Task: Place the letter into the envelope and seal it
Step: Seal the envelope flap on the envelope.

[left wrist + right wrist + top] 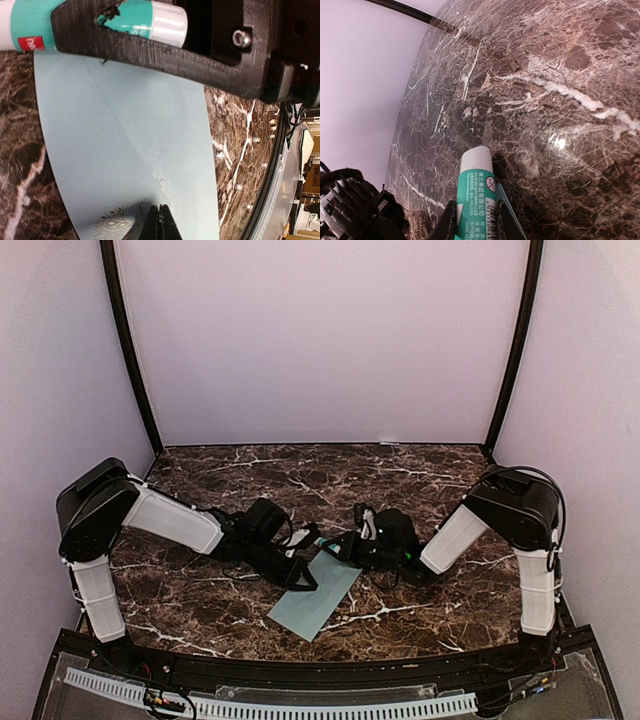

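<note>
The pale teal envelope (318, 605) lies flat on the marble table, between the two arms. In the left wrist view the envelope (125, 145) fills the middle of the frame, with crease lines and a rough smear along one crease. My left gripper (161, 224) is shut, its tips resting on the envelope with nothing between them. My right gripper (476, 212) is shut on a teal and white glue stick (476, 172), held over the envelope's far corner (512, 220). A small cream patch with a leaf pattern (112, 231) shows beside my left tips. The letter as a sheet is hidden.
The brown marble table (400, 470) runs back to lilac walls. A black rail (330, 665) and a white cable chain line the near edge. The right gripper's black body (240, 55) hangs close above the envelope in the left wrist view.
</note>
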Controlling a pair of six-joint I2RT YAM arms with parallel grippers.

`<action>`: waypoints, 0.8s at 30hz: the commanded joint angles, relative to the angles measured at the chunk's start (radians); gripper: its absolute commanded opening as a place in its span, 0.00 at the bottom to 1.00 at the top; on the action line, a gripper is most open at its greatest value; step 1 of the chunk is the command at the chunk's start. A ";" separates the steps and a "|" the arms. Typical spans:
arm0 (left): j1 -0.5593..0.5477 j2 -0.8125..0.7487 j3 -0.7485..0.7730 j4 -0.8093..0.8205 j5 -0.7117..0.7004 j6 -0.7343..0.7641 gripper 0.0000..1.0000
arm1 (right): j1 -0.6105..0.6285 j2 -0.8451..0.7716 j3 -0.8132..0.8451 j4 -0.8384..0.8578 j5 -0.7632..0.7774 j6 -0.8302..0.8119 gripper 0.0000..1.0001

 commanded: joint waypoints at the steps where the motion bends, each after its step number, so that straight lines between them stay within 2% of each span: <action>1: -0.011 -0.038 -0.058 -0.115 -0.033 0.014 0.01 | -0.011 0.035 0.005 -0.011 0.011 0.005 0.09; 24: -0.013 0.096 0.113 -0.006 -0.098 -0.043 0.01 | -0.011 0.039 0.000 -0.008 0.013 0.010 0.09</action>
